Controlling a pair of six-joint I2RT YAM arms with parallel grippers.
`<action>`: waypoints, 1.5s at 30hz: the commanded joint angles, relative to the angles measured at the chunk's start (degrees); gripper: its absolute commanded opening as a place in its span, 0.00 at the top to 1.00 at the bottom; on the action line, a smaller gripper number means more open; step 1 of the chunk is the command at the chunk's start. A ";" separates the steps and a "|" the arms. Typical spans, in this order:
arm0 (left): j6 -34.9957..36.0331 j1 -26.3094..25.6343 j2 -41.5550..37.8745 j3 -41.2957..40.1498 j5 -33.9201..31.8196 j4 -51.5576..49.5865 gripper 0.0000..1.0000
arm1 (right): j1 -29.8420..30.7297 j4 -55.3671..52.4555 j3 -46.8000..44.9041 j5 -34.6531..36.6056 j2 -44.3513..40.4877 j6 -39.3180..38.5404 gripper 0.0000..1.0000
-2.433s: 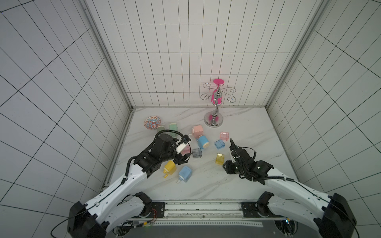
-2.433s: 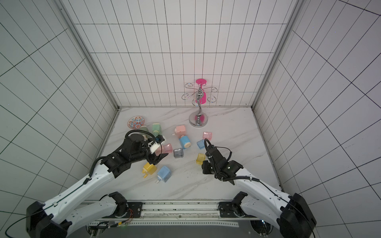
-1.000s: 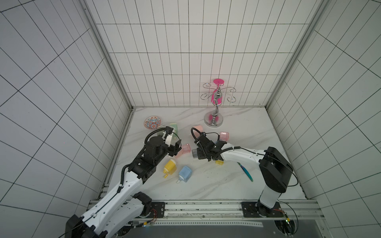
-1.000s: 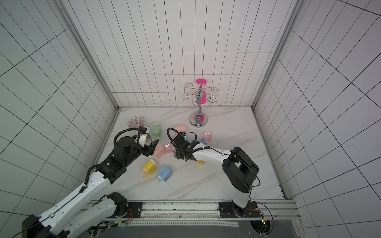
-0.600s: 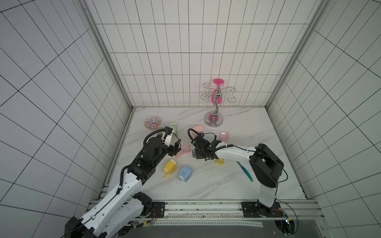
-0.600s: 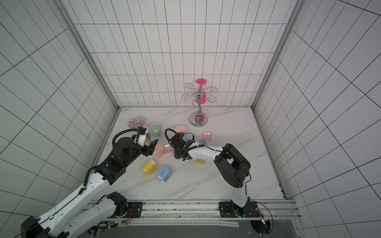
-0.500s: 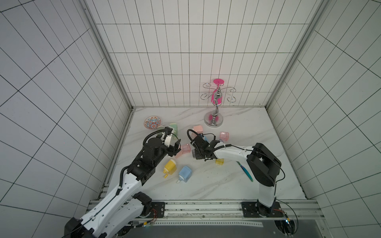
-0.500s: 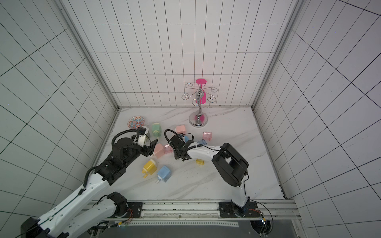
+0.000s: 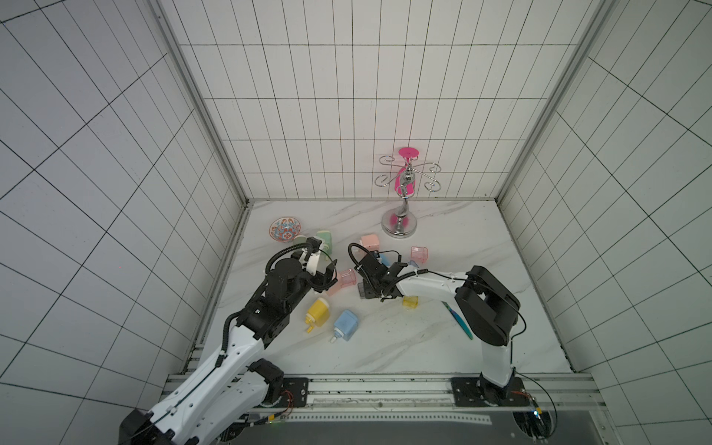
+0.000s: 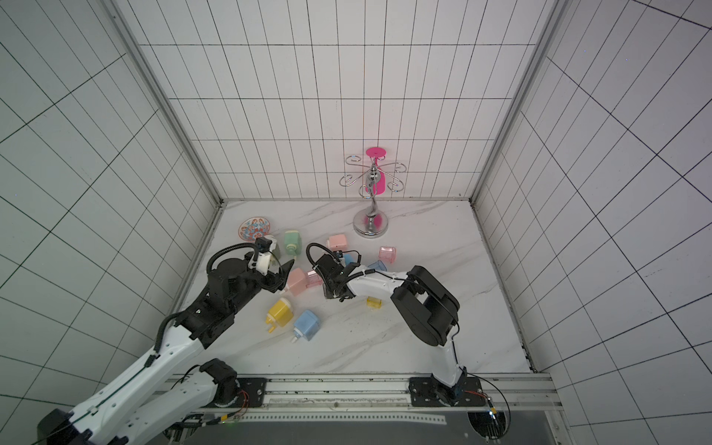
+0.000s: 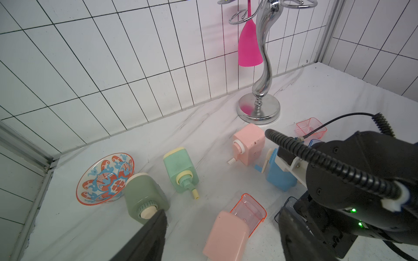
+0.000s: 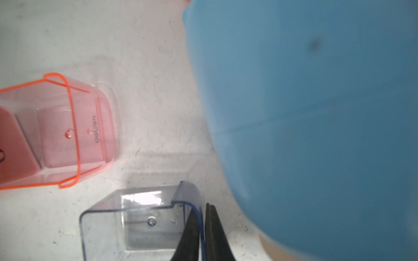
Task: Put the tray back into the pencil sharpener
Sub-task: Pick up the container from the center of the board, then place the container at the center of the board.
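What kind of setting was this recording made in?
Probably a staged robot test booth, not a real room: white tiled walls box in a marble-look tabletop, two arms bolt to a front rail, and coloured pencil sharpeners lie scattered.

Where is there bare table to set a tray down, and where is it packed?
Bare: the front strip between the blue sharpener and the rail, and the rear right corner beside the stand. Packed: from the bowl across to the yellow tray.
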 commanded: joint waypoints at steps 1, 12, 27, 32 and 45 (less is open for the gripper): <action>0.76 0.15 -1.06 -0.82 -0.55 1.47 0.21 | 0.45 -1.63 0.49 0.90 0.04 0.13 0.94; 0.67 0.15 -1.06 -0.75 0.33 2.03 0.21 | 3.79 -3.46 -9.54 -1.94 -10.83 0.02 0.95; 1.84 0.06 0.35 -0.94 4.39 1.78 0.22 | 11.24 -6.75 -24.59 0.19 -25.85 5.18 0.94; 2.87 -0.58 2.77 0.11 10.16 1.09 0.23 | 11.34 -7.36 -30.46 2.61 -29.08 5.66 0.92; 4.56 -5.93 6.84 5.92 7.70 -6.96 0.24 | 11.24 -4.12 -32.72 1.10 -29.15 5.39 0.75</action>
